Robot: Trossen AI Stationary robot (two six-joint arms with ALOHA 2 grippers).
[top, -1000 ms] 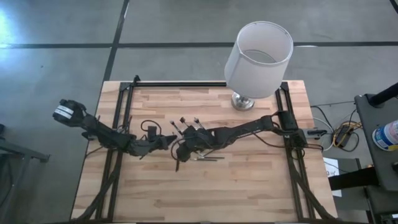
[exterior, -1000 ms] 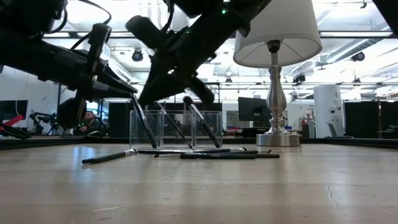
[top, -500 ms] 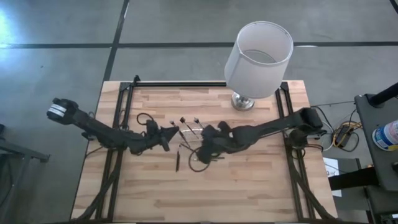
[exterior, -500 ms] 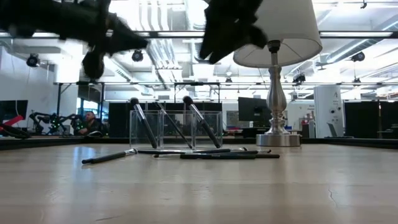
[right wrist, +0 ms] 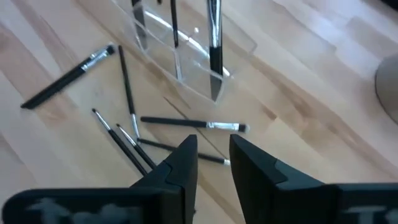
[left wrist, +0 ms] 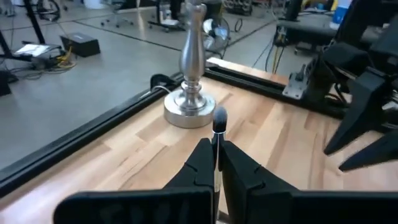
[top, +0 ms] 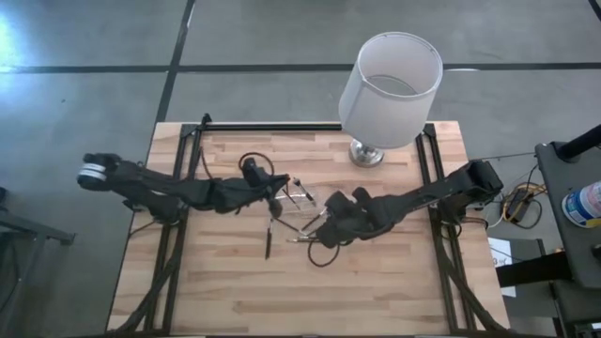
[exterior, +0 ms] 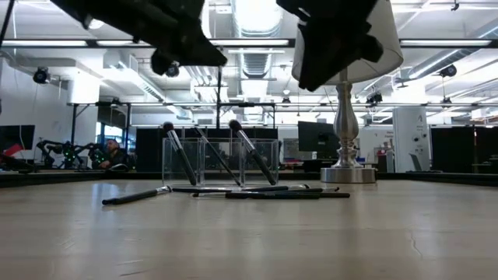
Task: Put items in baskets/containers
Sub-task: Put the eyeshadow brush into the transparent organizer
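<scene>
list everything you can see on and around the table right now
clear holder: one, see-through, mid table, three brushes standing in it
loose brushes: about six, dark handles with silvery collars, flat on the wood beside the holder
held brush: one, dark tip, in the left gripper
lamp: one, white shade on a silver base, far right part of the table
table: one, light wood
left gripper: shut on the held brush, raised over the holder
right gripper: fingers apart, empty, above the loose brushes

A wooden table [top: 235, 282] carries scattered brushes [right wrist: 193, 124], a clear holder [exterior: 222, 163] and a lamp [top: 368, 152].
</scene>
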